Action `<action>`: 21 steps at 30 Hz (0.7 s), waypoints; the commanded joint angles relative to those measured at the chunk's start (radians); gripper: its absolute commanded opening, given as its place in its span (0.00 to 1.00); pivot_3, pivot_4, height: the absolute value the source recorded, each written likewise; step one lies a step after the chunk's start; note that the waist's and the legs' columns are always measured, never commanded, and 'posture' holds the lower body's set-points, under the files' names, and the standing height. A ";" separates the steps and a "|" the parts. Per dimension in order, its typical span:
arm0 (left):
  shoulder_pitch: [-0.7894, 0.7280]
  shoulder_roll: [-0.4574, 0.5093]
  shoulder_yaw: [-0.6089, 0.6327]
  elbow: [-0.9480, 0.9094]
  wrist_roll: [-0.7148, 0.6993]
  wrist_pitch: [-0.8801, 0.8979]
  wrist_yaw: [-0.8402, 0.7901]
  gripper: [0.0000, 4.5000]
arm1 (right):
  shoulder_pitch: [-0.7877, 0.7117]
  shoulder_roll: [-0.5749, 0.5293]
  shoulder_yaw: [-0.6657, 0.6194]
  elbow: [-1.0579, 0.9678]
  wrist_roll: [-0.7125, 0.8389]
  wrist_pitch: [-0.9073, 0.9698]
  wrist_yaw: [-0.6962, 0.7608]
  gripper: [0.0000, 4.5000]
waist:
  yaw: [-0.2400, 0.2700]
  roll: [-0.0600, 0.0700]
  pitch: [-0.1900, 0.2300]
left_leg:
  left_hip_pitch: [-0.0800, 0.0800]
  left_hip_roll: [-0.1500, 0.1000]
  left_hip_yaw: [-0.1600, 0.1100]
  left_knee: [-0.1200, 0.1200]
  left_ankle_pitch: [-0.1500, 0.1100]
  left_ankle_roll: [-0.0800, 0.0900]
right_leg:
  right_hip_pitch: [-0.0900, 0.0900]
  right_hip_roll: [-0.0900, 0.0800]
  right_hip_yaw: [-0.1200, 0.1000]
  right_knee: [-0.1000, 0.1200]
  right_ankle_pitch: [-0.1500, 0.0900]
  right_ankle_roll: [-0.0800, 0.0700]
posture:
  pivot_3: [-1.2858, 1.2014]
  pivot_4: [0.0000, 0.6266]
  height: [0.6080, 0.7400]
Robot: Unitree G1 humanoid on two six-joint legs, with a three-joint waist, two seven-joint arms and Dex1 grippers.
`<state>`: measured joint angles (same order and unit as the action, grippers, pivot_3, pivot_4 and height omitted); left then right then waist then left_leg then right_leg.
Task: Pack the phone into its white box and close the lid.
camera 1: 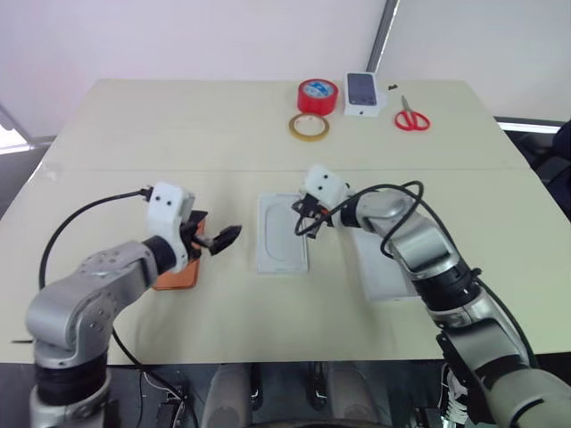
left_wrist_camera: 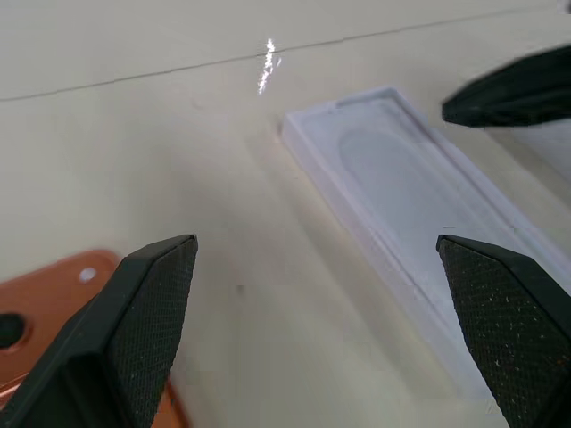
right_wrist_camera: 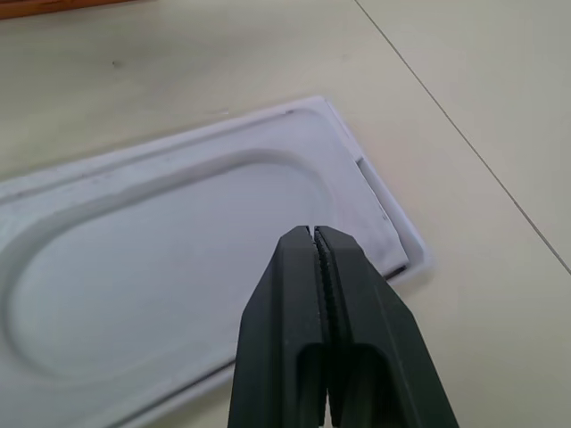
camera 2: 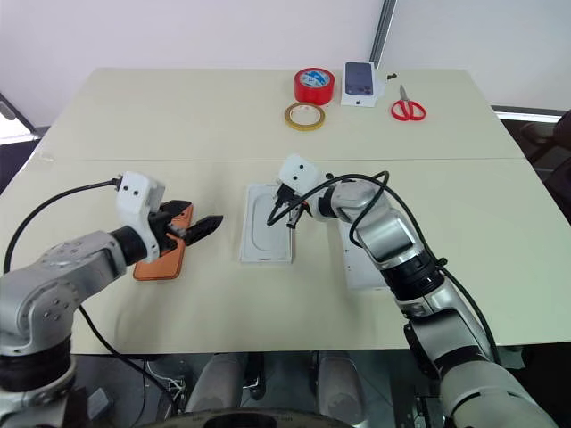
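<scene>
The orange phone lies flat on the table at the left, back up. My left gripper hovers just right of it, open and empty, pointing toward the white box. In the left wrist view the phone's corner sits beside my open gripper and the white box lies beyond. The box is an empty tray with a moulded recess. My right gripper is shut with nothing in it, just above the box's right edge. The white lid lies flat to the right, partly under my right forearm.
At the table's far edge are a red tape roll, a yellowish tape ring, a small white box printed with a phone picture and red scissors. A black cable loops from the left wrist.
</scene>
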<state>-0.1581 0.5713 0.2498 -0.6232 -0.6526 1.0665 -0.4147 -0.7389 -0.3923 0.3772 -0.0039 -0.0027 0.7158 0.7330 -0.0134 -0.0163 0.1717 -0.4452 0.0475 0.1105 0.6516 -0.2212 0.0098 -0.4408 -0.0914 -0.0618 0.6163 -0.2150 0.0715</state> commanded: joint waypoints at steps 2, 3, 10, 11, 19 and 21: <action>0.105 0.076 0.024 -0.039 0.018 -0.161 -0.135 1.00 | -0.056 0.067 0.022 0.094 -0.050 -0.044 -0.062 0.02 | -0.005 0.000 0.000 | 0.000 0.000 0.001 -0.002 0.000 -0.001 | -0.001 -0.001 0.000 -0.001 0.000 -0.001 | 0.52 0.24 1.00; 0.131 0.088 0.031 -0.039 0.014 -0.173 -0.151 1.00 | -0.062 0.084 0.028 0.117 -0.058 -0.056 -0.073 0.02 | -0.005 0.000 0.000 | 0.000 0.000 0.001 -0.002 0.000 -0.001 | -0.001 -0.001 0.001 -0.001 0.000 -0.001 | 0.52 0.24 1.00; 0.243 0.147 0.004 -0.062 0.047 -0.251 -0.197 1.00 | -0.095 0.148 0.065 0.224 -0.129 -0.091 -0.127 0.02 | -0.006 0.001 0.001 | -0.001 0.001 0.001 -0.004 0.001 -0.002 | -0.003 0.000 0.001 -0.001 0.000 -0.001 | 0.52 0.24 1.00; 0.247 0.146 0.002 -0.061 0.048 -0.256 -0.196 1.00 | -0.095 0.147 0.067 0.225 -0.134 -0.088 -0.125 0.02 | -0.006 0.001 0.001 | -0.001 0.001 0.001 -0.004 0.001 -0.002 | -0.004 -0.001 0.001 -0.001 0.000 -0.001 | 0.52 0.24 1.00; 0.260 0.122 0.009 -0.076 0.032 -0.267 -0.171 1.00 | -0.059 0.079 0.097 0.131 -0.190 -0.071 -0.079 0.02 | -0.007 0.001 0.001 | -0.002 0.000 0.001 -0.006 0.001 -0.002 | -0.005 -0.001 0.001 -0.002 0.000 -0.001 | 0.52 0.24 1.00; 0.256 0.117 0.005 -0.075 0.033 -0.270 -0.164 1.00 | -0.051 0.068 0.100 0.111 -0.199 -0.069 -0.070 0.02 | -0.007 0.001 0.001 | -0.002 0.001 0.001 -0.006 0.001 -0.002 | -0.005 -0.001 0.001 -0.002 0.000 -0.001 | 0.52 0.24 1.00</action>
<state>0.1039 0.6920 0.2486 -0.6712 -0.6185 0.8165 -0.5854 -0.7880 -0.3202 0.4716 0.1580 -0.1886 0.6490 0.6555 -0.0202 -0.0152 0.1723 -0.4468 0.0483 0.1119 0.6460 -0.2205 0.0080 -0.4454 -0.0919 -0.0609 0.6142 -0.2146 0.0706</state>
